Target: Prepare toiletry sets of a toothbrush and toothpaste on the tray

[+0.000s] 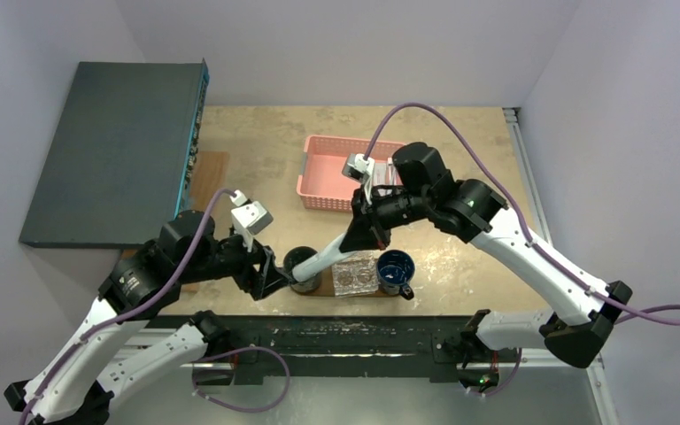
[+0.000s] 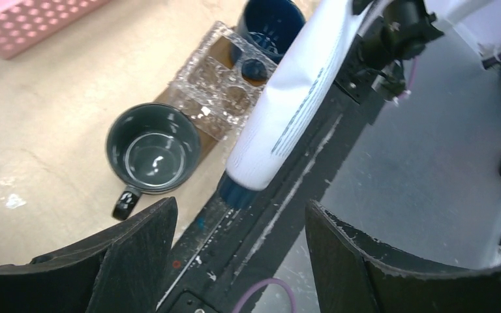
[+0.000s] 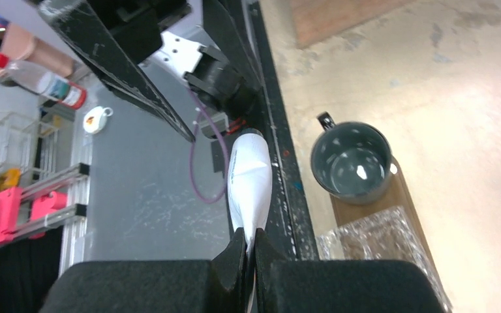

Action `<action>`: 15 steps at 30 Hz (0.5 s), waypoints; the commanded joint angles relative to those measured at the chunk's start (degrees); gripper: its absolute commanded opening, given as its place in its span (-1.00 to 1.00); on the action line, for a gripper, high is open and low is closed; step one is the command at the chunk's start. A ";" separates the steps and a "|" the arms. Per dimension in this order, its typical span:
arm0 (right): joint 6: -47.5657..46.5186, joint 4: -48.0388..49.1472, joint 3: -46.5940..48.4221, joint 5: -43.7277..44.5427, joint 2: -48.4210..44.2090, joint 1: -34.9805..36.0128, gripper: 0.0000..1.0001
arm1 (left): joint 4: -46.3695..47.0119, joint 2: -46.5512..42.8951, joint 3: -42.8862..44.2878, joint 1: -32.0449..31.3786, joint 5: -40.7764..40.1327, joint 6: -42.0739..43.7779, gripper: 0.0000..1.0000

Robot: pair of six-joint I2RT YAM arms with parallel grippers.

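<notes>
R gripper (image 3: 248, 255) was pressed together on the flat crimped end of the toothpaste tube (image 2: 287, 111), a white tube w/ a dark blue cap (image 2: 236, 192). The tube's long axis ran from far-right down to near-left, tilted, w/ the cap end lowest and aimed at the L gripper (image 2: 241, 261). That gripper's fingers (image 2: 137, 254) were spread wide w/ nothing btwn them. The cap sat just ahead of the gap, touching neither finger. So the L arm was nearer the cap end and the R arm had the tail.

The tube hung above the tray, beyond the black rail (image 2: 261, 241) at the table's near edge, w/ the cap end toward the grey mug (image 2: 153, 150). The tray lay just beyond the rail, w/ the grey mug at its left, a clear holder (image 2: 215, 85) mid and a blue mug (image 2: 271, 26) at right. That left little bare board. The pink basket (image 1: 332, 173) was well apart, far side.

Prob. next: a short move down onto the tray. Room was tight, so the cap could clip the mug rim, and the L fingers stood close to the swing path. No toothbrush could be made out.
</notes>
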 commanded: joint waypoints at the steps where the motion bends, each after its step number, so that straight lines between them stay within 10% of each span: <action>1: -0.18 -8.64 5.96 10.29 -0.74 0.13 -1.00 | 2.31 -1.89 0.48 0.16 -7.95 -0.94 0.42; 15: 4.25 -25.80 16.34 30.67 4.57 1.11 -1.00 | 5.09 -8.27 -7.53 0.20 -14.10 -2.64 0.45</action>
